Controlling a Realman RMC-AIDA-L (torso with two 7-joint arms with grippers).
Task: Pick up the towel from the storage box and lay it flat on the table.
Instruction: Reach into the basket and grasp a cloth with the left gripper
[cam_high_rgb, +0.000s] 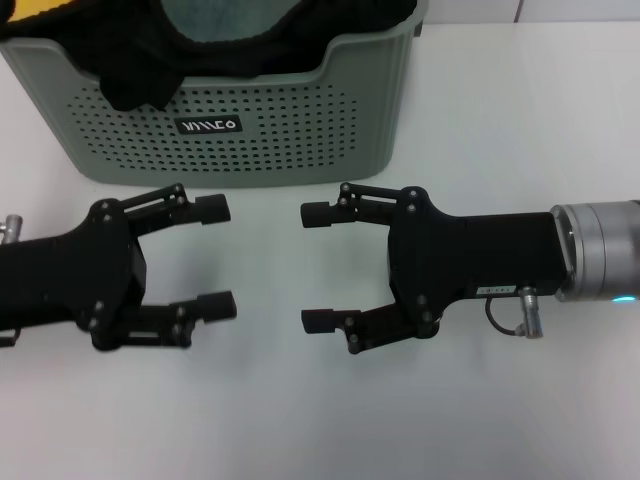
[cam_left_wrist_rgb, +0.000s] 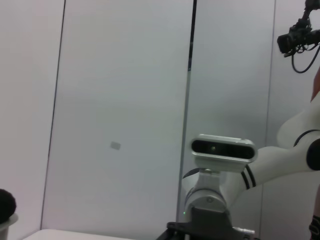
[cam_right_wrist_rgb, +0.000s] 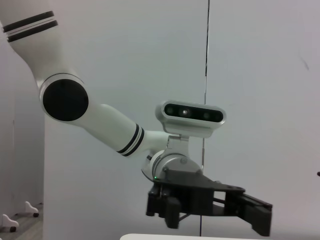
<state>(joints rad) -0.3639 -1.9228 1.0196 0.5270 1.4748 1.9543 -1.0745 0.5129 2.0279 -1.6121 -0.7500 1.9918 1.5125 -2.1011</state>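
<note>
The sage-green storage box (cam_high_rgb: 240, 140) stands at the far side of the white table (cam_high_rgb: 500, 120), its dark label facing me. Only a small yellow patch of the towel (cam_high_rgb: 35, 8) shows at the box's back left corner; the rest lies under other cloths. My left gripper (cam_high_rgb: 218, 257) and right gripper (cam_high_rgb: 312, 267) are well above the table just in front of the box. They point at each other with a small gap between them, both open and holding nothing.
A black cloth (cam_high_rgb: 140, 70) hangs over the box's dipped front rim, and a teal-grey cloth (cam_high_rgb: 230, 20) lies in the middle of the box. The wrist views show the opposite arm (cam_right_wrist_rgb: 100, 125) and pale wall panels.
</note>
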